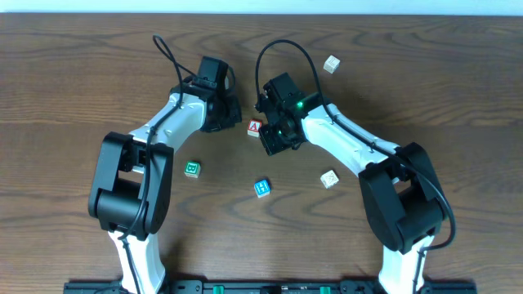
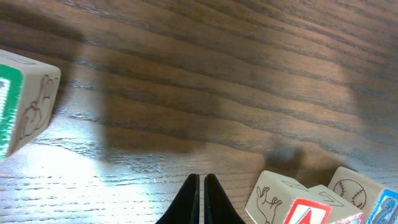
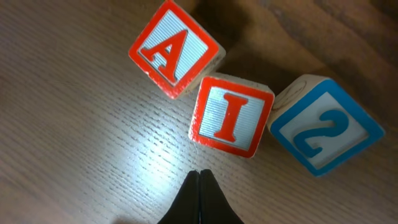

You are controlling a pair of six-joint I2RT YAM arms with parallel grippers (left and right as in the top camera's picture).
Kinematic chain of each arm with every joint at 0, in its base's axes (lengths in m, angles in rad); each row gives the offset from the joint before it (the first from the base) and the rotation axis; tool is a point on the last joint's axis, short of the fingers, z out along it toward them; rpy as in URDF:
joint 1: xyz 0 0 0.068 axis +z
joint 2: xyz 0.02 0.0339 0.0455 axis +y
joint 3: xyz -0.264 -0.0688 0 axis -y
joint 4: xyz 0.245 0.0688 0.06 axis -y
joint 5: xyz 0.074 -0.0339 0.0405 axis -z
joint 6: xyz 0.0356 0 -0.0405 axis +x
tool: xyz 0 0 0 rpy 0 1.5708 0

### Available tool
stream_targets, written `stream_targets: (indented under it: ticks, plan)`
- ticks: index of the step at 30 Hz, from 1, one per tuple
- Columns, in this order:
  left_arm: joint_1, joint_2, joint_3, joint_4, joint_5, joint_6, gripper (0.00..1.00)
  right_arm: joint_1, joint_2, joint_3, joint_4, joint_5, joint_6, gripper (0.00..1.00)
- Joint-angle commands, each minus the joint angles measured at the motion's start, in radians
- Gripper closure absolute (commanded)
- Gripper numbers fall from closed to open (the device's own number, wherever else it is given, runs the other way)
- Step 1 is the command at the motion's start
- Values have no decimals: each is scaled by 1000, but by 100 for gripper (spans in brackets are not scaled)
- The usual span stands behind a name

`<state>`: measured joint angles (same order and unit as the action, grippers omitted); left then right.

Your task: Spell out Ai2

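Note:
Three blocks lie in a rough row in the right wrist view: a red A block [image 3: 176, 48], a red I block [image 3: 231, 116] and a blue 2 block [image 3: 325, 126], each slightly turned. My right gripper [image 3: 199, 174] is shut and empty, just in front of the I block. In the overhead view only the A block [image 1: 254, 127] shows, between my left gripper [image 1: 229, 114] and my right gripper [image 1: 274, 137], which hides the I and 2 blocks. My left gripper [image 2: 200, 178] is shut and empty, just left of the A block [image 2: 301, 213].
Loose blocks on the wooden table: a green one [image 1: 192, 169], a blue one [image 1: 261, 188], a pale one [image 1: 329, 179] at the front right and a pale one [image 1: 331, 64] at the back. Another green block shows at the left wrist view's left edge.

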<state>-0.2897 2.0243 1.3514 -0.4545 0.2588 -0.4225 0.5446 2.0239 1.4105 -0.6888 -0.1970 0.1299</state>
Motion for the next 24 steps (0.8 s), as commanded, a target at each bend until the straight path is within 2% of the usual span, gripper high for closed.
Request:
stream_targets:
  ticks: [1, 24]
  plan:
    - [8, 16, -8, -6, -6, -5, 94, 1, -8, 1, 4, 14, 28, 99]
    - [11, 16, -8, -9, -6, -5, 94, 2, 48, 1, 23, 16, 31, 99]
